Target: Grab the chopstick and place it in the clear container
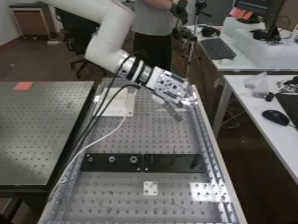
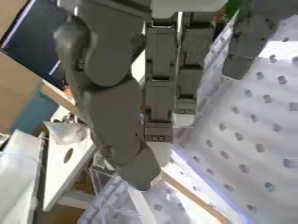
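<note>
Hand (image 1: 171,88) is hanging over the far half of the perforated bench (image 1: 166,135), tilted down, fingers (image 2: 159,95) straight and spreading away from the thumb (image 2: 120,120); no pinch is showing. Tan bench edge is running at a slant from right beside the thumb's tip in the wrist view, roughly parallel to the bench's bright rail (image 2: 216,187). Can't tell whether thumb and stick are touching, or whether the stick is lying flat or standing proud. Black plates (image 1: 113,162) are sitting nearer the fixed camera, well apart from the hand. Reading this as the grasp step: placing is still pending. Next move is likely needing the stick between thumb and fingers, then a closing pinch, then a lift toward the clear container. Main risk: thumb nudging the thin stick away before fingers are closing.
</note>
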{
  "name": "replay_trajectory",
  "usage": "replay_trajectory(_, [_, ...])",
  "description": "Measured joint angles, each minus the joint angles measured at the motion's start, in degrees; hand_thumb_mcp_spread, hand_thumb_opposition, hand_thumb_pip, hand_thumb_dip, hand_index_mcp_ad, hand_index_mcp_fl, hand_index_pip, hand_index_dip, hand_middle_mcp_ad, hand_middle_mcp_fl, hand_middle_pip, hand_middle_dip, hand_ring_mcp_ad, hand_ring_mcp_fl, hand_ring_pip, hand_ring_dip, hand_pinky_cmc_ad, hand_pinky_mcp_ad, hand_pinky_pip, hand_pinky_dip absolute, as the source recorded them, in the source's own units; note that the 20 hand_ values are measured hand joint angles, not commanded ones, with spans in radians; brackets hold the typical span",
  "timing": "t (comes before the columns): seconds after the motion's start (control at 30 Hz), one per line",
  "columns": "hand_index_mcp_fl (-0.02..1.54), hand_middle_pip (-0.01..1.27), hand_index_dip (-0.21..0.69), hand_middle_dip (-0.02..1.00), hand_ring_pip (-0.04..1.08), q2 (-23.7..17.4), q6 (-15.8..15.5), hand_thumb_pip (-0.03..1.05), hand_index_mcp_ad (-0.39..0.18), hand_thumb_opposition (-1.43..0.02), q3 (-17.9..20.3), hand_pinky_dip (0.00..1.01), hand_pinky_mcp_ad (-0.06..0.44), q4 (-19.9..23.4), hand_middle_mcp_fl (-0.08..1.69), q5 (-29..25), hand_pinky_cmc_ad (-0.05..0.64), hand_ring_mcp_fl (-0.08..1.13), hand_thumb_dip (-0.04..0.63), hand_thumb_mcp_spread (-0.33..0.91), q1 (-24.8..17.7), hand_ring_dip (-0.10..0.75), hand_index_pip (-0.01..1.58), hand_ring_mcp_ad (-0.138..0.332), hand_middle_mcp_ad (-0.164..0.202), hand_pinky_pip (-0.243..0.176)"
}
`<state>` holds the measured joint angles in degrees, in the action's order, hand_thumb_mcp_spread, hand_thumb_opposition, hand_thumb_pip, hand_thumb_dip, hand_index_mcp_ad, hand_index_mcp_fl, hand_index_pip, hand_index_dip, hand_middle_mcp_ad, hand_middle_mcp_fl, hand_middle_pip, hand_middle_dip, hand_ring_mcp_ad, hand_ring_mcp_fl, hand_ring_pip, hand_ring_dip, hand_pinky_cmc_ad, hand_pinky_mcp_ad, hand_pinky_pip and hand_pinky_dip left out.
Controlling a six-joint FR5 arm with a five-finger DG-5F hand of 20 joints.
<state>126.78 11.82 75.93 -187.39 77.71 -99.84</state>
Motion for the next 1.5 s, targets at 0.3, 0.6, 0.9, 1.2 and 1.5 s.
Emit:
replay_trajectory(0.3, [1.2,0.26,0.417,0.7,0.12,-0.6,-0.2,0.42,-0.239,-1.1,0.5,0.17,0.332,0.4,1.28,-0.3,0.367,0.65,0.29,0.81,-0.3,0.609,0.47,0.024,0.028,0.035])
replay_trajectory(0.6, [1.2,0.26,0.429,0.68,0.12,-0.7,-2.9,0.42,-0.237,-1.1,0.0,0.17,0.328,0.0,1.29,0.2,0.367,0.65,0.29,0.81,-0.7,0.609,0.47,0.021,0.038,0.035])
replay_trajectory(0.9, [1.22,0.27,0.442,0.68,0.12,-0.4,-5.4,0.42,-0.237,-1.12,-0.9,0.17,0.328,-0.3,1.28,0.7,0.365,0.62,0.29,0.79,-1.1,0.597,0.44,0.021,0.038,0.033])
replay_trajectory(1.2, [1.23,0.25,0.443,0.69,0.12,0.0,-6.7,0.4,-0.237,-1.11,-1.5,0.17,0.328,-0.5,1.32,1.3,0.375,0.58,0.286,0.7,-1.5,0.609,0.43,0.038,0.038,0.033])
replay_trajectory(1.5, [1.06,0.17,0.407,0.69,0.11,0.4,-6.6,0.45,-0.237,-0.93,-1.8,0.19,0.328,-0.1,1.13,1.6,0.375,0.47,0.3,0.6,-1.5,0.579,0.26,0.052,0.038,0.033])
